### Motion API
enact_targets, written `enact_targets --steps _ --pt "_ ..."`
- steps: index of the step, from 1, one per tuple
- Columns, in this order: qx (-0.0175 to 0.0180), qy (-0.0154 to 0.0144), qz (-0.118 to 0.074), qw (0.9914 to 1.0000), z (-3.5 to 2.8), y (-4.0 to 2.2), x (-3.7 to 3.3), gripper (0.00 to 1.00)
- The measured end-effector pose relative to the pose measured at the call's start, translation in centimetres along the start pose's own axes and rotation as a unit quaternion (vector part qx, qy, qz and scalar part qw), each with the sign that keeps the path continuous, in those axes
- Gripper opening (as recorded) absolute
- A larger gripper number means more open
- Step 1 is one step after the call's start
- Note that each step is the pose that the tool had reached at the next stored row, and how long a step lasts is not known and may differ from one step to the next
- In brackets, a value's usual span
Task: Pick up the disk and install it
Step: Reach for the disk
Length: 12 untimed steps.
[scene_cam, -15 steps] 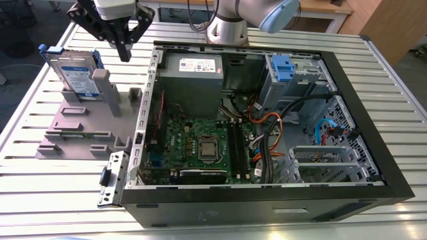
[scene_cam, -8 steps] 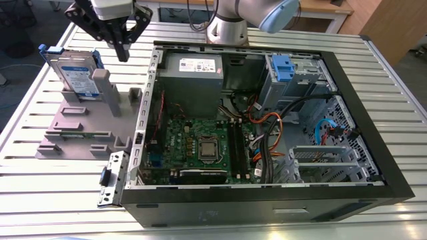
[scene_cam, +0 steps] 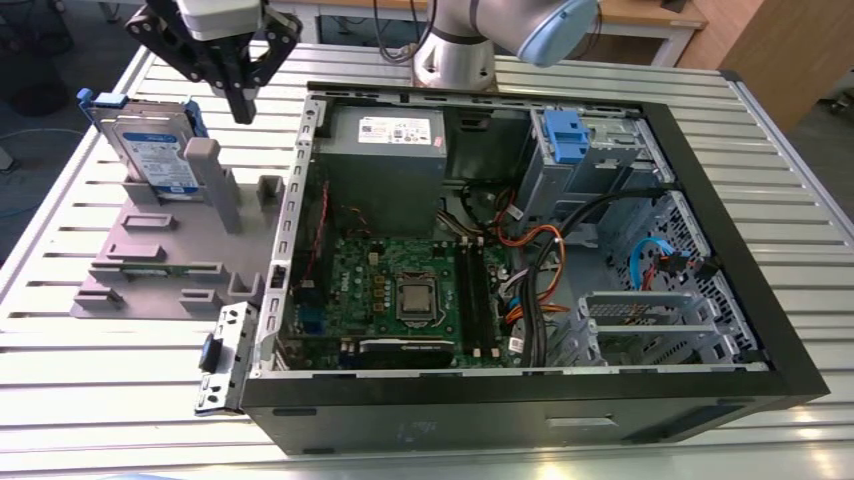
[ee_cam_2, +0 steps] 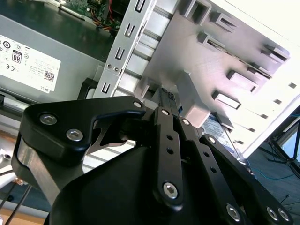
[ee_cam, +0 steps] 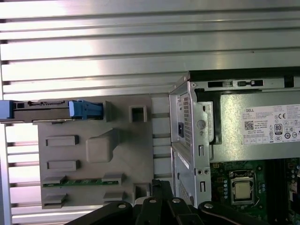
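Pick-up appears not yet made: the gripper (scene_cam: 242,108), fingers pinched together and empty, hangs near the disk (scene_cam: 150,150), which stands upright in a grey stand (scene_cam: 147,255) beside the open computer case (scene_cam: 534,425). A grasp likely calls for parting the fingers over the disk's top edge.

1. The disk (scene_cam: 147,145): dull silver metal with a smooth white-and-blue label, framed in glossy blue plastic.
2. The stand (scene_cam: 147,250): grey plastic, matt and even.
3. The table (scene_cam: 80,340): ribbed metal slats with a bright sheen (almost glaring in the first wrist view).
4. The computer case (scene_cam: 534,410): matt black shell, with bare grey sheet metal inside.
5. The gripper (scene_cam: 240,105): matt black links with shiny screw heads.
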State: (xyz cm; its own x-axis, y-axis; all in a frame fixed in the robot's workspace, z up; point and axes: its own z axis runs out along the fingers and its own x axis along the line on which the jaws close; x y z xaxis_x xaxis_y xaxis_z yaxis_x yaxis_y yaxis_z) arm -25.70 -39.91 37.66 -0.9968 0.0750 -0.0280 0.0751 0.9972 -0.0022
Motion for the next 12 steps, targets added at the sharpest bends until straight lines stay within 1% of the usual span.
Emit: enact_targets --steps 12 --pt "0.0000 0.0000 0.000 1.00000 0.02 -0.02 0.25 0.11"
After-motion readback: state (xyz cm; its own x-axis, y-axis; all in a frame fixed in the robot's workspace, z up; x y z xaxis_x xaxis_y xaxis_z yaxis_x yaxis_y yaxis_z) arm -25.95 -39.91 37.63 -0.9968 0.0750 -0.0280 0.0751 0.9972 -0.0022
